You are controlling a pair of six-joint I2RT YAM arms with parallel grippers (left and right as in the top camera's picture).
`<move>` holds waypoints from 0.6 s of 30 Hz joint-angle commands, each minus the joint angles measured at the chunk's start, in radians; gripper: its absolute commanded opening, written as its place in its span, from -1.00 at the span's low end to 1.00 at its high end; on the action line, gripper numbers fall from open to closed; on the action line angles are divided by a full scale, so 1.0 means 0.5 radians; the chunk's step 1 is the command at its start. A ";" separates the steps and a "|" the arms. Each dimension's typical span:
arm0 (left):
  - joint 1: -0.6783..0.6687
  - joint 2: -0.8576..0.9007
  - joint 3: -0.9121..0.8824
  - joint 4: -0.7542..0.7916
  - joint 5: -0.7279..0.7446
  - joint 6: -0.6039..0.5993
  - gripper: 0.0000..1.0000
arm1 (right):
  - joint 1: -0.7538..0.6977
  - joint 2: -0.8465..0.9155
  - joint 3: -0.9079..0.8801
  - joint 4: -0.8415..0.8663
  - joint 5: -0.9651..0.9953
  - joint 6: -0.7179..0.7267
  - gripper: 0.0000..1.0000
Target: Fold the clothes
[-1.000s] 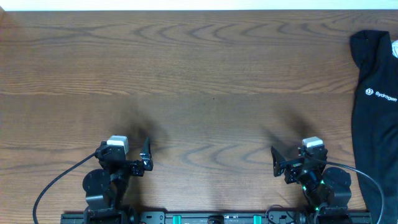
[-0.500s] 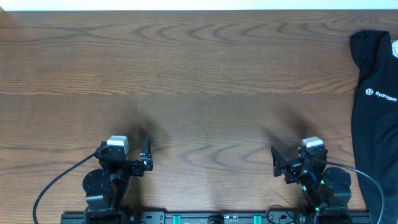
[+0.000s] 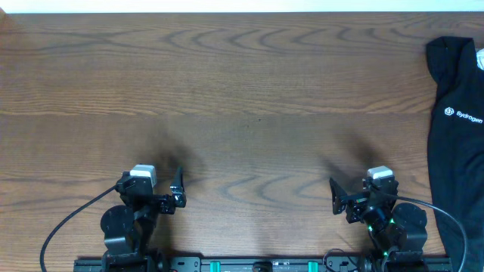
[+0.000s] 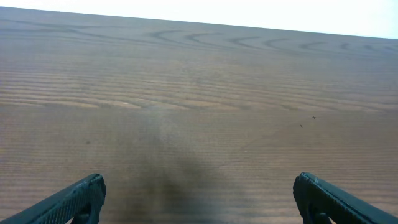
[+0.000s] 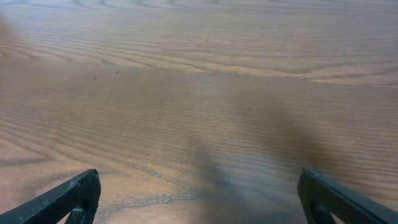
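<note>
left end effector (image 4: 199, 188), right end effector (image 5: 198, 183) gape empty; black shirt (image 3: 455, 162) far right

Brown wood-grain table (image 3: 242, 98) fills view; white strip (image 3: 227, 5) along far edge; soft, even light.

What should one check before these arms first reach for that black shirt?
1. Is the left claw open and empty? Ok: its fingers stand wide apart over bare wood.
2. Is the right claw open and empty? Ok, the same.
3. Is the whole black shirt in view? Not ok: it runs off the right edge of the overhead picture.
4. Does the shirt lie flat? Cannot tell from the part that shows.
5. Is the way from the right claw to the shirt free? Ok: only the table shows between them.
6. Do the wrist cameras see the shirt? Not ok: both show only wood.
</note>
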 commanded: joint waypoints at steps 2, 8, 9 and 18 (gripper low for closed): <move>-0.010 -0.016 -0.046 0.003 -0.024 -0.002 0.96 | 0.013 -0.008 -0.005 -0.003 -0.002 -0.023 0.98; -0.010 -0.016 -0.046 0.003 -0.024 -0.002 0.96 | 0.013 -0.008 -0.005 -0.003 -0.002 -0.023 0.99; -0.010 -0.016 -0.046 0.011 -0.016 -0.004 0.96 | 0.013 -0.008 -0.005 0.004 0.000 -0.023 0.99; -0.010 -0.008 -0.046 0.007 0.338 -0.358 0.96 | 0.013 -0.008 -0.007 0.163 -0.121 -0.021 0.99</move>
